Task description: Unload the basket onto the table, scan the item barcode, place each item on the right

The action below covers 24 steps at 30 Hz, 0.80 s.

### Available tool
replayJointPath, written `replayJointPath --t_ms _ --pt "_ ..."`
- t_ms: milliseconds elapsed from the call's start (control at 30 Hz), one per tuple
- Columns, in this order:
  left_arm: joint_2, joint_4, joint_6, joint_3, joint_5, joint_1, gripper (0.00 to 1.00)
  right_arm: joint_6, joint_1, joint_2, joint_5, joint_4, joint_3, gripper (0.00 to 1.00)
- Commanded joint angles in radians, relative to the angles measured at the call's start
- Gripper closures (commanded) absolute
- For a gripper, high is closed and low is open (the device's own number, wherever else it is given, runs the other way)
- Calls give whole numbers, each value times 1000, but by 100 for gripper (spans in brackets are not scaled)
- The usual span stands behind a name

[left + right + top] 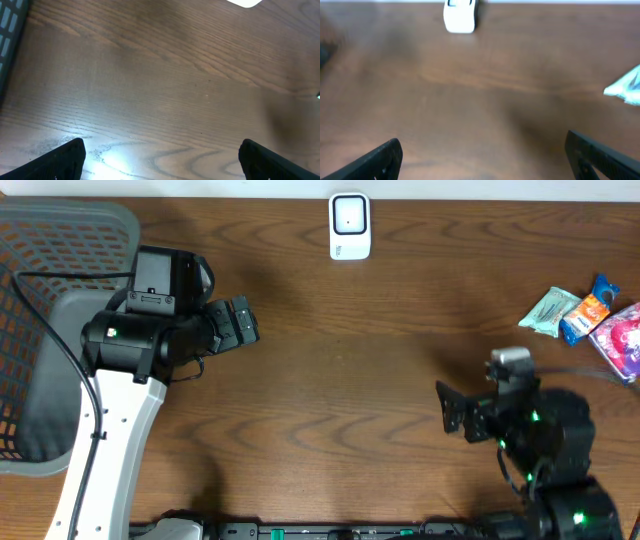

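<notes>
The white barcode scanner (350, 225) stands at the table's far edge, and shows again as the scanner (460, 17) in the right wrist view and as a sliver of the scanner (245, 2) in the left wrist view. Three snack packets lie at the right edge: a teal one (548, 310), a blue-orange one (588, 310) and a pink one (620, 340). The teal packet (627, 87) also peeks into the right wrist view. My left gripper (250, 323) (162, 160) is open over bare wood left of centre. My right gripper (447, 408) (485, 160) is open too, left of the packets, holding nothing.
A grey mesh basket (60, 330) fills the left side under the left arm, and its basket rim (10, 30) shows at the left of the left wrist view. The wooden table (350, 380) lies between the two arms.
</notes>
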Motion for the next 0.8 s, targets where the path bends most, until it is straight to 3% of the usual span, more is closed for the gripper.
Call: replayJointPath --t_ms 0,767 --pt "0 -3 13 8 -9 3 2 -18 -32 -99 -40 119 -141 1" --pt "0 -2 13 8 -9 3 2 -18 -116 -515 -40 669 -635 1"
